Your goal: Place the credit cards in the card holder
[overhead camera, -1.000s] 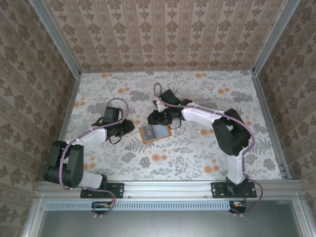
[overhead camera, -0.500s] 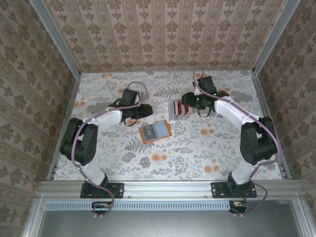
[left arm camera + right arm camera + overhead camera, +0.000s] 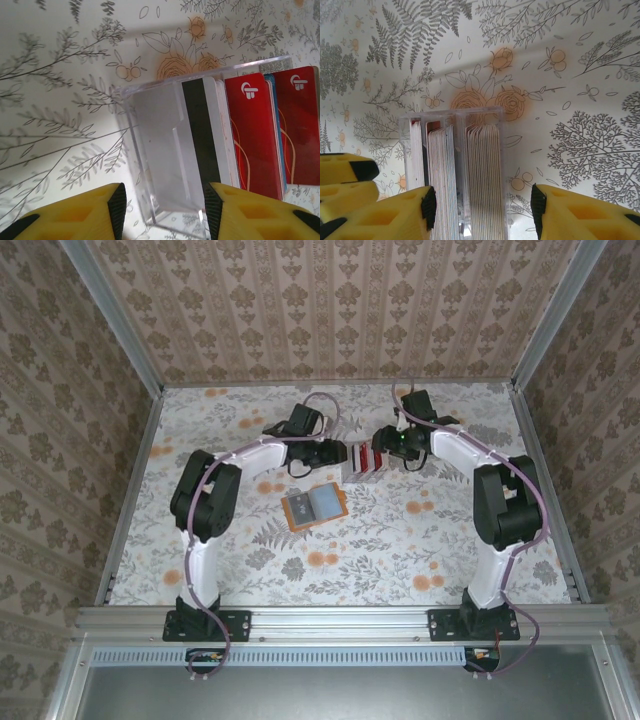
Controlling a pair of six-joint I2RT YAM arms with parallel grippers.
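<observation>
The left arm [image 3: 245, 455] has swung over to the cards [image 3: 362, 462] in their clear box [image 3: 155, 150]. Both jaws are spread around it. The holder [image 3: 314, 507] lies at 7 o'clock, so picking looks next.

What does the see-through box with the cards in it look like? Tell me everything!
The clear box looks like shiny see-through plastic, with thin walls and dividers inside. It stands on the flowery table. The credit cards stand on edge in it: red ones with a white logo, and a white one with a black stripe. The left gripper and right gripper hover open at opposite sides; I cannot tell if they touch it.
</observation>
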